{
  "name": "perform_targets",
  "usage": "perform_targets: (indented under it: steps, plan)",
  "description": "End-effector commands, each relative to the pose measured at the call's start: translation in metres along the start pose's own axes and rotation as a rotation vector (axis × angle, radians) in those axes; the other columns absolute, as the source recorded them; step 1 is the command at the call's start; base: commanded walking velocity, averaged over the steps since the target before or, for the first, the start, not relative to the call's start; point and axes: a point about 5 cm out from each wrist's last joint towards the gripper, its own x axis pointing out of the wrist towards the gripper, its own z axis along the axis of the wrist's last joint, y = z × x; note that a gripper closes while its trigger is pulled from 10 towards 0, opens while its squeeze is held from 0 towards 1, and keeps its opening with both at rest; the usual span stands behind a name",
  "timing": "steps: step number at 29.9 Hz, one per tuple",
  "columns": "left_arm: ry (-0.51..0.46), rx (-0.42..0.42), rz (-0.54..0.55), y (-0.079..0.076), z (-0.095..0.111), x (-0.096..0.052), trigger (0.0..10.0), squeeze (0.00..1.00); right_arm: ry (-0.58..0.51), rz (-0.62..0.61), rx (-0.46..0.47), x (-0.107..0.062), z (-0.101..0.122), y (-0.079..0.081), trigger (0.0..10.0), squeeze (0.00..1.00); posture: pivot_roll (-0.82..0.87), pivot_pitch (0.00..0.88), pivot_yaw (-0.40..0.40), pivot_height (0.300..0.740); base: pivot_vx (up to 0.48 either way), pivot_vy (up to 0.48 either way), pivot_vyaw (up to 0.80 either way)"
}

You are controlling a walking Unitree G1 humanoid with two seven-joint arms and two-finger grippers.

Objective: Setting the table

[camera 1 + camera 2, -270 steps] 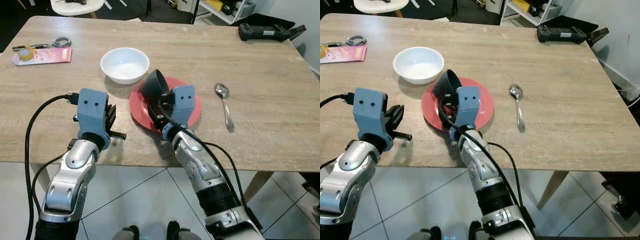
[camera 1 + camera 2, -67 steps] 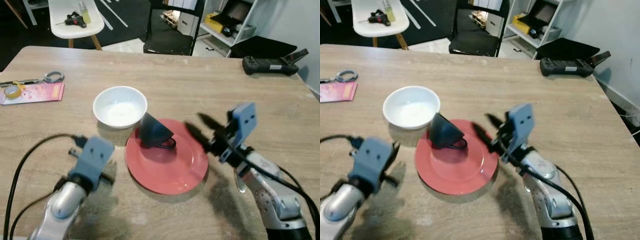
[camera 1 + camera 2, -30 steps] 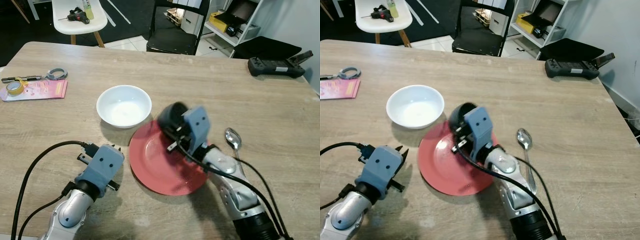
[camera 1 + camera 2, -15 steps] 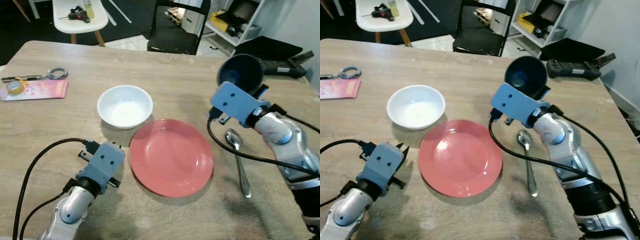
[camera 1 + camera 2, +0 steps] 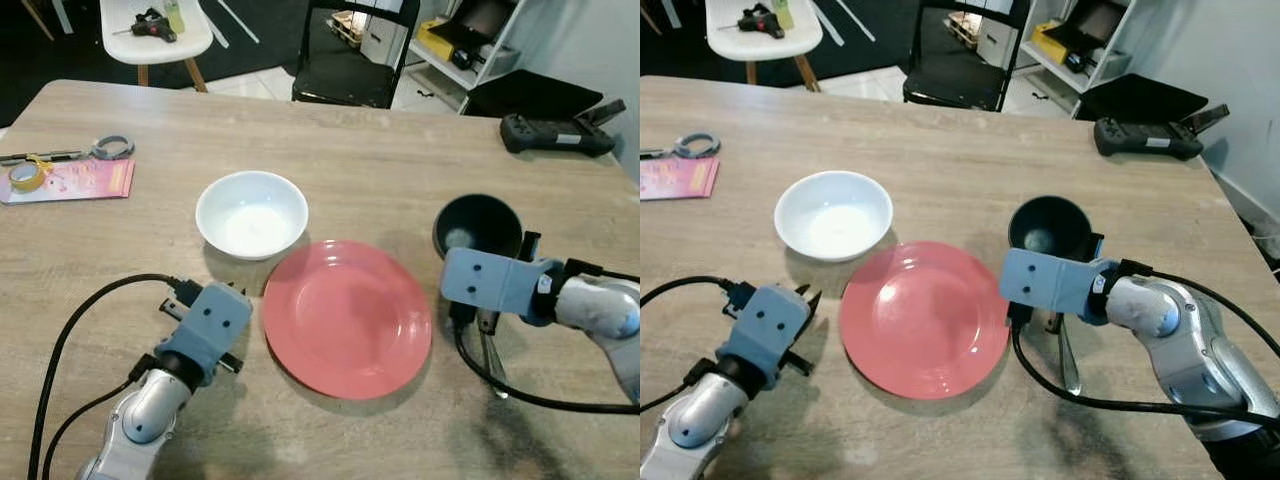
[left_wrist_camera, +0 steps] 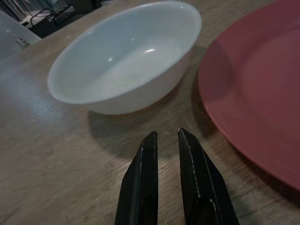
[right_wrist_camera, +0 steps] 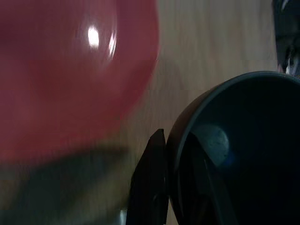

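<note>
Cup [image 5: 1050, 228], dark and upright, sits just beyond the right edge of the red plate [image 5: 923, 317], low over the tabletop [image 5: 940, 150]; whether its base touches the wood cannot be told. The right gripper [image 7: 176, 183] grips its near rim, one finger [image 7: 152, 187] outside the wall and the other inside, clamped on the cup. A spoon [image 5: 1066, 365] lies under the right wrist, mostly hidden by it. The white bowl [image 5: 251, 213] stands beyond the plate's left edge, close to it but apart.

The left gripper [image 6: 169, 178] rests low near the tabletop in front of the bowl, its fingers nearly together and holding nothing.

Risk from here, as a judgement: if the fingers let go while the cup is tilted or not fully down, it could tip or roll toward the plate. Pulling the inner finger out at an angle could drag the rim and topple it. The wrist is close over the spoon and could knock it askew when it withdraws.
</note>
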Motion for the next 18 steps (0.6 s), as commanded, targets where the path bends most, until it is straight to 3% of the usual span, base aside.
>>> perform_targets:
  steps: [1,5,6,9,15,18]
  plan:
    - [0.015,0.001,-0.028,-0.006,-0.005,-0.001,10.0,0.0,0.009,0.035,0.006,0.006,-0.003,0.005,10.0,0.0,0.03,0.141,0.022,0.74,0.0,0.0,0.0]
    - [0.011,0.002,-0.029,-0.005,-0.004,0.0,10.0,0.0,0.029,0.045,0.017,0.022,-0.009,0.002,10.0,0.0,0.04,0.143,0.023,0.74,0.0,0.0,0.0]
    - [0.01,0.003,-0.028,-0.004,-0.003,0.0,10.0,0.0,0.003,0.032,0.083,0.033,-0.009,-0.002,10.0,0.0,0.04,0.144,0.022,0.74,0.0,0.0,0.0]
    - [0.002,0.0,-0.026,-0.004,0.0,-0.001,10.0,0.0,0.001,0.039,0.103,0.042,-0.011,-0.004,10.0,0.0,0.05,0.144,0.02,0.74,0.0,0.0,0.0]
    - [-0.145,-0.016,-0.102,0.0,0.037,-0.003,10.0,0.0,0.05,-0.008,0.131,0.061,-0.024,-0.016,10.0,0.0,0.07,0.15,0.01,0.74,0.0,0.0,0.0]
    - [-0.171,-0.098,-0.191,0.002,0.053,-0.01,10.0,0.0,0.062,-0.013,0.129,0.065,-0.026,-0.022,10.0,0.0,0.08,0.149,0.01,0.74,0.0,0.0,0.0]
